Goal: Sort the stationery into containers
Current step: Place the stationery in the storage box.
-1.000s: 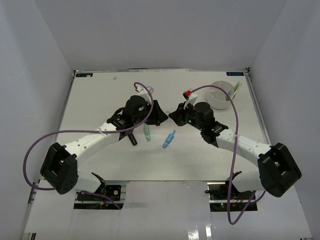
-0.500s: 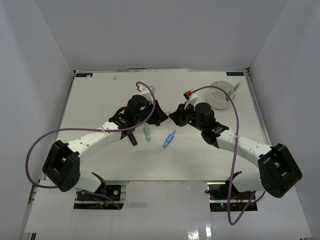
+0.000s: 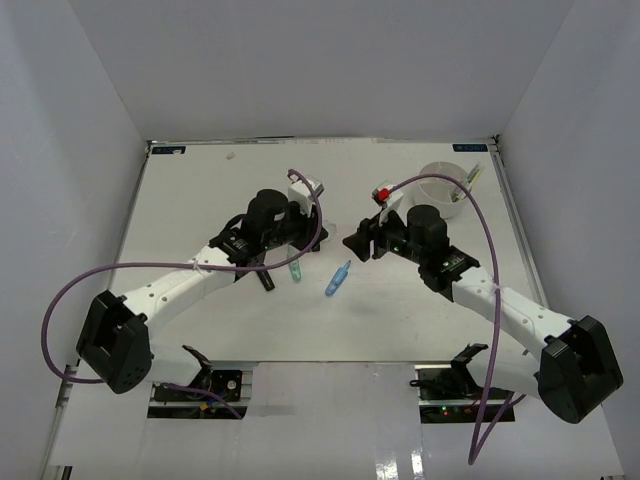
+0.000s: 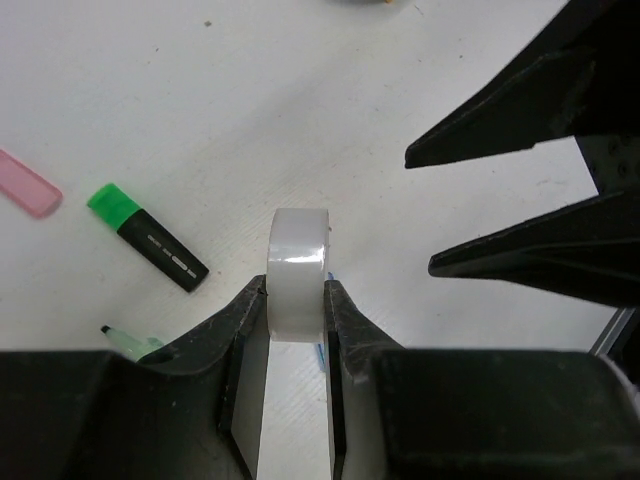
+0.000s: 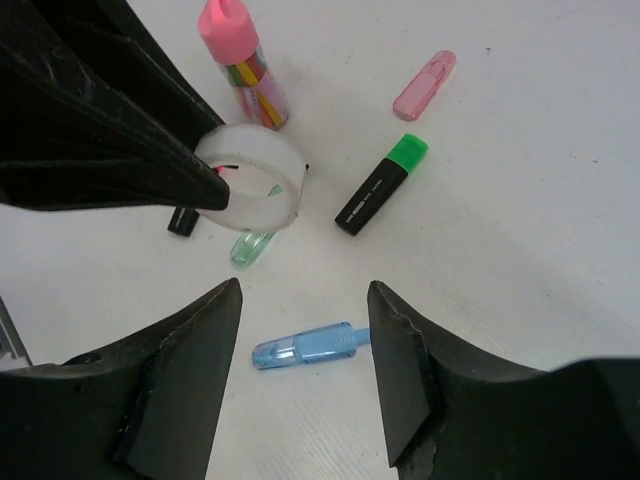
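The left end effector (image 4: 297,300) pinches the tape ring (image 4: 298,262) by its flat sides, holding it on edge above the counter (image 4: 200,120). Facing it, the right end effector (image 5: 305,300) stands spread, nothing between its fingers. A green-capped highlighter (image 5: 380,184), pink marker (image 5: 425,84) and blue pen (image 5: 305,346) lie below. The white tub (image 3: 437,206) sits well apart, far right.
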You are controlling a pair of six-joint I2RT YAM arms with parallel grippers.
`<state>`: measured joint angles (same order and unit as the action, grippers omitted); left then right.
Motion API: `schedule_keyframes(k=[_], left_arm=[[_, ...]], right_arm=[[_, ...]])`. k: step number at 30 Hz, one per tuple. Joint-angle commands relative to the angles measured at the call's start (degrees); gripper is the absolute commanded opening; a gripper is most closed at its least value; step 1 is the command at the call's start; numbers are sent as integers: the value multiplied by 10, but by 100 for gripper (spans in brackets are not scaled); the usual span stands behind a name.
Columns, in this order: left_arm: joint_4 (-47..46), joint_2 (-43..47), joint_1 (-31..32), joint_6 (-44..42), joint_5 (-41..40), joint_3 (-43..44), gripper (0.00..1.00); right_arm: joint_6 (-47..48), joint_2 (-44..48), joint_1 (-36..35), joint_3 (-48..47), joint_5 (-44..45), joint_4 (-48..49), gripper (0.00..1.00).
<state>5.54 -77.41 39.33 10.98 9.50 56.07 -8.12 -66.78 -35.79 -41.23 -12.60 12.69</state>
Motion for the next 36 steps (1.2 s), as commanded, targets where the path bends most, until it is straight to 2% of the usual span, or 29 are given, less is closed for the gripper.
schedule_keyframes(k=[1,5,11,13,17,21,29,36], left_arm=[[3,48,1,-132,56,-3,9],[6,68,1,-198,115,-11,8],[35,67,0,-259,210,-3,9],[47,64,0,-281,226,1,9],[55,67,0,-302,257,2,9],[48,68,-1,-311,286,-2,9],[54,55,-1,-320,309,11,9],[57,48,-2,-323,311,17,9]], right_arm=[[86,29,10,13,-87,-21,61],[146,46,24,0,-137,-44,66],[241,46,45,-43,-243,-89,62],[257,41,55,-51,-297,-89,61],[295,30,56,-74,-337,-96,61],[320,-4,56,-110,-393,-155,61],[347,-38,56,-155,-422,-200,62],[369,-56,56,-171,-441,-231,55]])
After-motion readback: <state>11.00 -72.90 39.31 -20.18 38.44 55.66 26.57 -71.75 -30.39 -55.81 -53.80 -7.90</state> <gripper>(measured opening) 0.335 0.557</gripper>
